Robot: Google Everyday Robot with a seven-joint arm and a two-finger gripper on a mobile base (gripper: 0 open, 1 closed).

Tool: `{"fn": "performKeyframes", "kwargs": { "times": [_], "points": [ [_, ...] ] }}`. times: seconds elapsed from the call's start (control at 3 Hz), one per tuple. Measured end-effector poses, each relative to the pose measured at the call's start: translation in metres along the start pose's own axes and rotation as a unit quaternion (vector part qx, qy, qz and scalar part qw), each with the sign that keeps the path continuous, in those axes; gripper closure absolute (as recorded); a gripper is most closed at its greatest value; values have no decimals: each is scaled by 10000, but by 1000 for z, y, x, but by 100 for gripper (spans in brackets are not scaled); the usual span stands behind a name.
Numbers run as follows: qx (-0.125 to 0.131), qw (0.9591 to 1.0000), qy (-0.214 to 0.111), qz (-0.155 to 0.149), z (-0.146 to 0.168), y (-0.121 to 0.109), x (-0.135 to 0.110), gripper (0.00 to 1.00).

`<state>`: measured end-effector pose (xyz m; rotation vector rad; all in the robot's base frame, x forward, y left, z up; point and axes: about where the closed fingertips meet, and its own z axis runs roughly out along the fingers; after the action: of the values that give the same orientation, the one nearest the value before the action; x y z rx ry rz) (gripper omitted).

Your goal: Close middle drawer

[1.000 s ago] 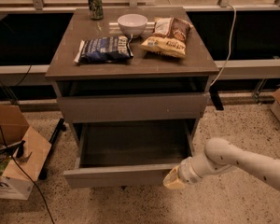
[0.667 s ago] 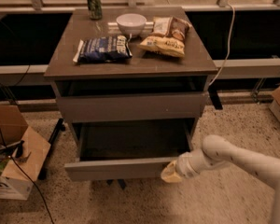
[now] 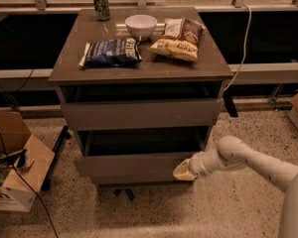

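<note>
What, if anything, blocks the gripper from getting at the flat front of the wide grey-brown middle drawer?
Likely yes, it can reach: the gripper sits at the right end of the grey-brown middle drawer front, seemingly touching, nothing between.

Speckled floor (image 3: 228, 209), dark window wall (image 3: 25, 41) behind, open cardboard box (image 3: 15, 195) at left

White arm (image 3: 253, 160) extended leftward, tool (image 3: 185, 171) low, right of centre

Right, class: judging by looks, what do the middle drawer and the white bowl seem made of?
The middle drawer: probably laminated board, matte grey-brown, no visible grain; the gripper is at its right end. The bowl: ceramic or plastic, smooth plain white, cannot tell which.
</note>
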<state>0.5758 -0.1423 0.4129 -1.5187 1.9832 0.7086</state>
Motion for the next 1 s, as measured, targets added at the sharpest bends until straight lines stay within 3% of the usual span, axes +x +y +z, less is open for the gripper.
{"fn": "performKeyframes", "kwargs": {
  "times": [0.33, 1.0],
  "points": [
    [1, 10000, 0, 0, 0, 0, 0, 100],
    [1015, 9938, -357, -274, 5, -60, -14, 100]
  ]
}}
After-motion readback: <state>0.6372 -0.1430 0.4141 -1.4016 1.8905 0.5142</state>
